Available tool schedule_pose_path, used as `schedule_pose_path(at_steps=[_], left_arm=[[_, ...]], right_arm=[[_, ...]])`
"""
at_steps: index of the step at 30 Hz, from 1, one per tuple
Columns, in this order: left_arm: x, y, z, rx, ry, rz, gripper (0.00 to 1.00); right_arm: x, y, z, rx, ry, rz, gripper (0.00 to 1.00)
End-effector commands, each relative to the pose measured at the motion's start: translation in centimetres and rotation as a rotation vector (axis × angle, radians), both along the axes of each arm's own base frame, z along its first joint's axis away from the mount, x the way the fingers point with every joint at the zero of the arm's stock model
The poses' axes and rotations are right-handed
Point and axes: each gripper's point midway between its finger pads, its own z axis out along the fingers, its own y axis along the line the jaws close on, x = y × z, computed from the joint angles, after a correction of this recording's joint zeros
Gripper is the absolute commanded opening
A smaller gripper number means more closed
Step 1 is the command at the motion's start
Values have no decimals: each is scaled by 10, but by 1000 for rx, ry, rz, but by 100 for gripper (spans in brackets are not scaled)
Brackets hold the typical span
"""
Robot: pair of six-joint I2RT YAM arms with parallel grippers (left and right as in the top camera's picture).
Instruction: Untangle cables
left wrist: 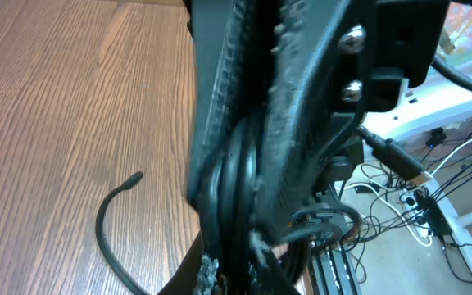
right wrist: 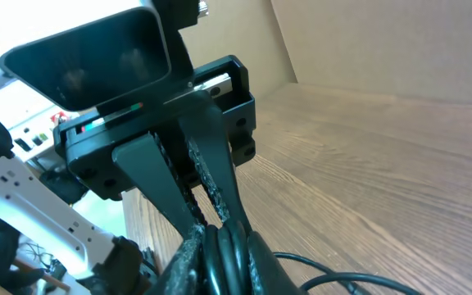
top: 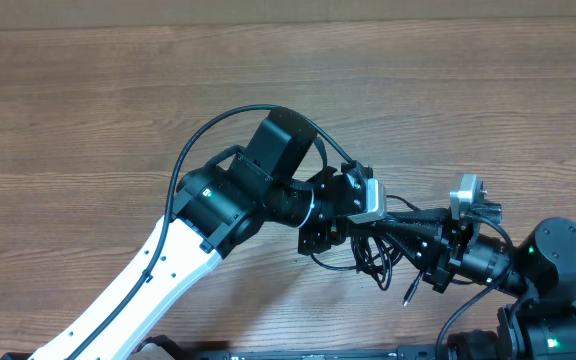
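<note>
Pinched between ridged black fingers (left wrist: 297,123), the cables (left wrist: 234,184) crowd the left wrist view as several thin, glossy black cords pressed side by side. One loose cord (left wrist: 102,233) curls away over the wooden table (left wrist: 47,98) toward 9 o'clock and ends in a small plug (left wrist: 134,178). From overhead, the bundle (top: 370,258) hangs in slack loops at about 5 o'clock from the table's middle, and another plug end (top: 408,294) trails toward 5 o'clock. The left gripper (top: 363,225), on a white arm reaching in from 7 o'clock, meets the right gripper (top: 400,232), which reaches in from 4 o'clock. The left one is clenched on the cords and the right one is opening where their tips come together. A grey camera housing (top: 369,200) and the grippers themselves cover the upper part of the tangle, so how the cords cross there cannot be told. In the right wrist view the left gripper's fingers (right wrist: 158,176) taper down onto the cords (right wrist: 224,254), against the wooden table top (right wrist: 383,41).
</note>
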Motion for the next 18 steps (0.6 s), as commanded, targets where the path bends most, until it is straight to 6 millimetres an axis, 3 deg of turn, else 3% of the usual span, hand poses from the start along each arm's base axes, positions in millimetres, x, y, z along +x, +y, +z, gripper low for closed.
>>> schedule_pose_path(at_steps=[1,2,3,6,11,18], left_arm=[[10,1,-2,16,-24,35,4],[23,4,-7,61,-1,137,4],[31,6,-11,86,16,200,4],[45,11,-17,130,45,320,4],[53,15,-20,152,41,377,4],[65,22,-23,180,43,464,4]], right_arm=[[-6,2,12,15,-25,20,27],[-4,1,12,15,-24,9,50],[-3,0,12,18,-18,1,60],[3,-3,13,34,15,-44,76],[18,-12,9,54,83,-150,91],[55,-52,-25,45,278,-509,96]])
